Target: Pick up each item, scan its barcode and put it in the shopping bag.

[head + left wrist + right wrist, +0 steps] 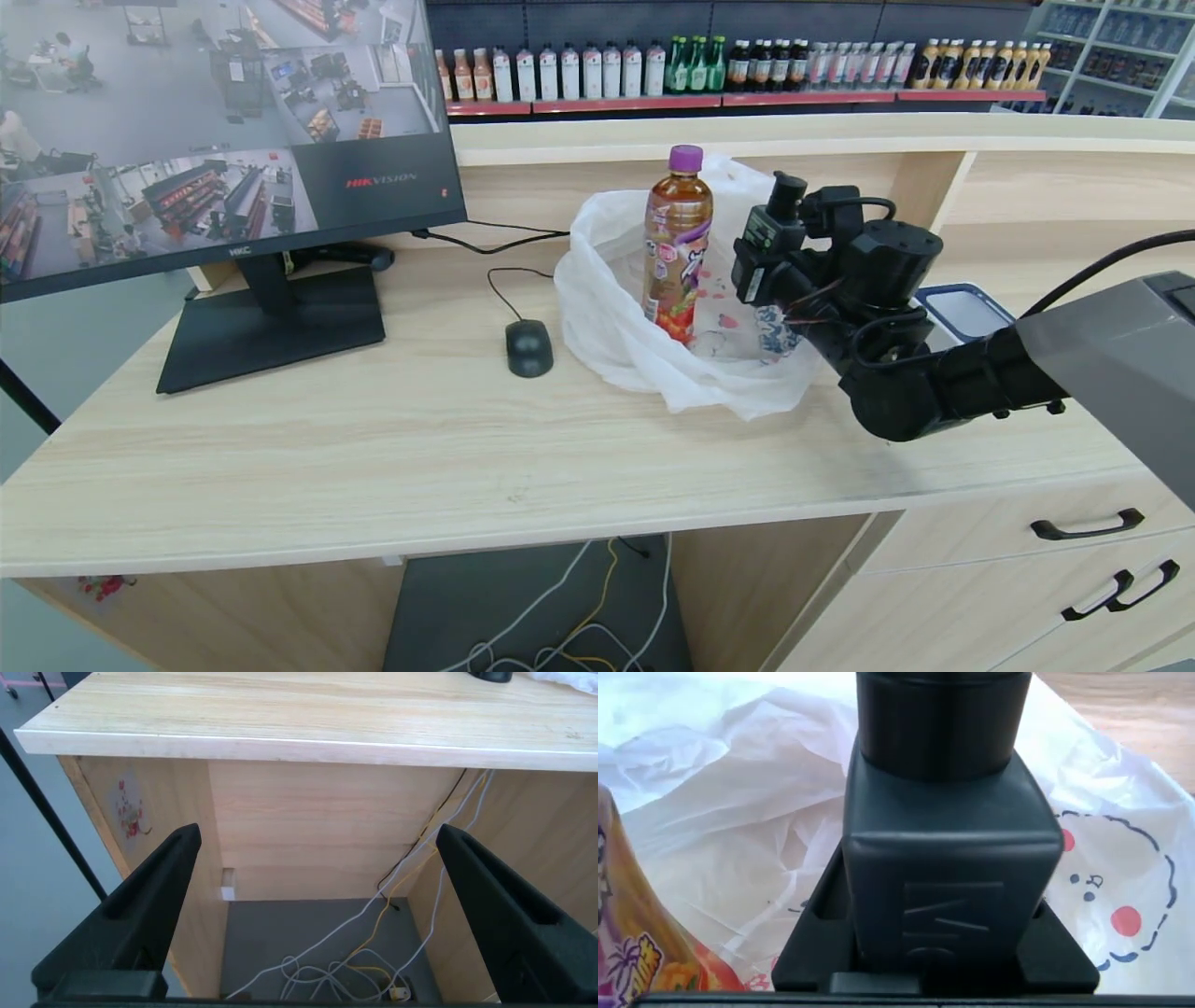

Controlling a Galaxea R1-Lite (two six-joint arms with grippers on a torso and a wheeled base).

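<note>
A tea bottle (677, 247) with a purple cap stands upright inside the white shopping bag (616, 327) at the middle of the counter. Over the right part of the bag, my right gripper (794, 271) is shut on a dark square bottle with a black cap. In the right wrist view the dark bottle sits close over the bag (738, 831), with the tea bottle's label (635, 961) at the edge. My left gripper (318, 840) is open and empty, low in front of the counter, facing the recess under it.
A monitor (215, 131) stands at the counter's left and a wired mouse (528, 347) lies beside the bag. A blue-rimmed tray (962, 313) lies behind my right arm. Drawers (1088, 527) are below right. Loose cables (355, 961) hang under the counter.
</note>
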